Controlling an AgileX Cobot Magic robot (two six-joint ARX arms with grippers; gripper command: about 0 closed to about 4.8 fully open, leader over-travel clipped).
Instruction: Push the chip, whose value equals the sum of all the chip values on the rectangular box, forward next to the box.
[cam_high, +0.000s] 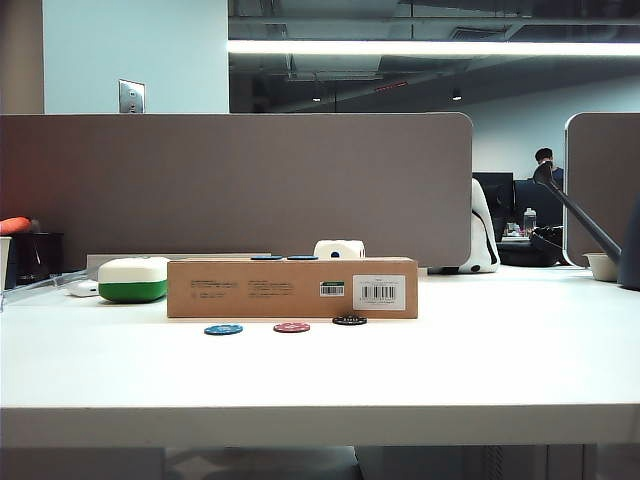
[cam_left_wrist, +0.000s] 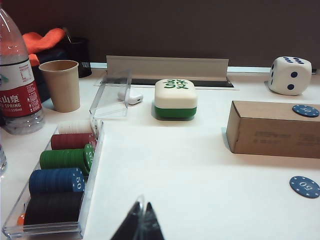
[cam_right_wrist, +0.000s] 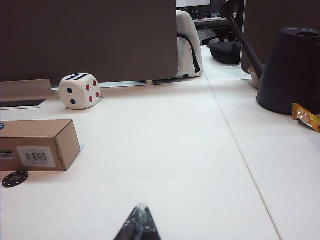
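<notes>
I read the bench (cam_high: 480, 370) first: a white top carrying everything, with a grey partition along its far edge.

The rectangular box (cam_high: 291, 288) lies lengthwise near the middle of the bench, label side facing the near edge. Two blue chips (cam_high: 284, 257) rest on its lid; the left wrist view shows one (cam_left_wrist: 305, 110) printed "50". I judge the target sum to be 100, if the second matches.

The white-and-green case (cam_left_wrist: 175, 98), bearing a green character, sits beside the box's left end. A die (cam_right_wrist: 79, 91) stands behind the box's right end.

Three chips lie in a row toward the near edge: blue chip (cam_high: 223, 329), red chip (cam_high: 291, 327), then the chip (cam_high: 349, 320), black, printed "100", which appears already to touch or sit just beside the box front, below the barcode label (cam_high: 379, 292).

The left gripper (cam_left_wrist: 140, 226) hovers near the chip tray (cam_left_wrist: 91, 170); its tips meet, clenched on nothing. The right gripper (cam_right_wrist: 140, 227) hovers over bare bench right of the box, likewise pressed together and empty.
</notes>
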